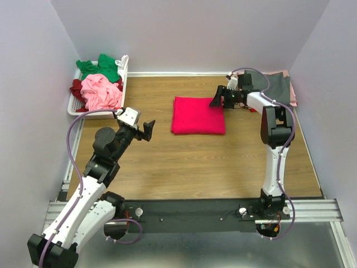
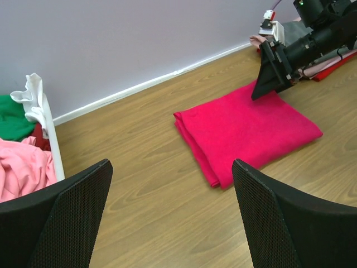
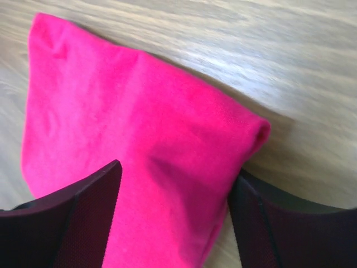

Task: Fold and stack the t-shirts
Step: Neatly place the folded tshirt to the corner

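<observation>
Right gripper [image 1: 216, 100] straddles the far corner of the folded crimson t-shirt [image 1: 198, 115], jaws apart, probably to carry it to the nearby grey pile [image 1: 281, 86]. Left gripper [image 1: 147, 129] hangs open, well clear.

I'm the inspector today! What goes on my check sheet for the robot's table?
Surface: wooden table, no spills seen.
Job's things: crimson-pink t-shirt folded flat mid-table; green t-shirt, light pink t-shirt and maroon t-shirt heaped in the white basket; grey t-shirt lying far right.
Clutter: nothing seen.
Grippers: left gripper open, clear of cloth; right gripper open, astride the crimson-pink t-shirt's far right corner.
Cables: purple cables along both arms.
Surroundings: plain lilac walls.
</observation>
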Available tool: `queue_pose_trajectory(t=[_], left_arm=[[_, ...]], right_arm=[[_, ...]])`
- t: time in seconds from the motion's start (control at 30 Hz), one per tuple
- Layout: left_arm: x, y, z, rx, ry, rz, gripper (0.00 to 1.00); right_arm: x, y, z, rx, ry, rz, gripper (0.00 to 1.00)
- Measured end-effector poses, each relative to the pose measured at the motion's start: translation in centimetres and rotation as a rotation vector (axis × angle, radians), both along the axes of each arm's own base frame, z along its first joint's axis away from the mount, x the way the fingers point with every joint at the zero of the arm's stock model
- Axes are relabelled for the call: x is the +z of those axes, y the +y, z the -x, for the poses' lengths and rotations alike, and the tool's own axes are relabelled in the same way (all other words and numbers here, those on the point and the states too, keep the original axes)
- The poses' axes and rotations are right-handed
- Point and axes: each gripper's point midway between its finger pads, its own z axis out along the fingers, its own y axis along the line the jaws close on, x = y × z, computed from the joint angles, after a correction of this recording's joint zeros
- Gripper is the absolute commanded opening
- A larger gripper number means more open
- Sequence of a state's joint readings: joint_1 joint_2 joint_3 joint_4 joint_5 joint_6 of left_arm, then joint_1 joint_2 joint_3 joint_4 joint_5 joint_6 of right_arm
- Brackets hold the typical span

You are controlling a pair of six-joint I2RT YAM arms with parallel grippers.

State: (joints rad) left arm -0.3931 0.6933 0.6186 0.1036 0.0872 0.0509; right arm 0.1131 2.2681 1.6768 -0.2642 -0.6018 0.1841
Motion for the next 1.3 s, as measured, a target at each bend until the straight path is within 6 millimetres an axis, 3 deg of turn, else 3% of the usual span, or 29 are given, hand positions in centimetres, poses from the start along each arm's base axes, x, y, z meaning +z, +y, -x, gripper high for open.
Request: queue_pose_trajectory(t=[0.33, 0.53, 0.7, 1.07, 1.3], left_arm=[[-1.1, 0.0, -0.1, 0.0, 0.021, -0.009, 0.95], [-1.4, -0.1, -0.2, -0.001, 0.028, -0.012, 0.95], [-1.2, -0.1, -0.1, -0.001, 0.023, -0.01, 0.95], [-0.4, 0.0, 0.4, -0.01, -0.004, 0.0, 0.95], [0.1, -0.1, 0.8, -0.02, -0.025, 0.008, 0.95]], right_arm=[[-1.6, 2.9, 0.3, 0.035, 0.113, -0.135, 0.0], [-1.4, 3.6, 1.3, 0.074, 0.163, -0.185, 0.01], [-0.6, 2.8, 1.8, 0.099, 0.165, -0.158, 0.0], [9.3, -1.9, -1.3, 0.061, -0.109, 0.105, 0.0], [9.9, -4.6, -2.0, 0.034, -0.156, 0.248, 0.0]])
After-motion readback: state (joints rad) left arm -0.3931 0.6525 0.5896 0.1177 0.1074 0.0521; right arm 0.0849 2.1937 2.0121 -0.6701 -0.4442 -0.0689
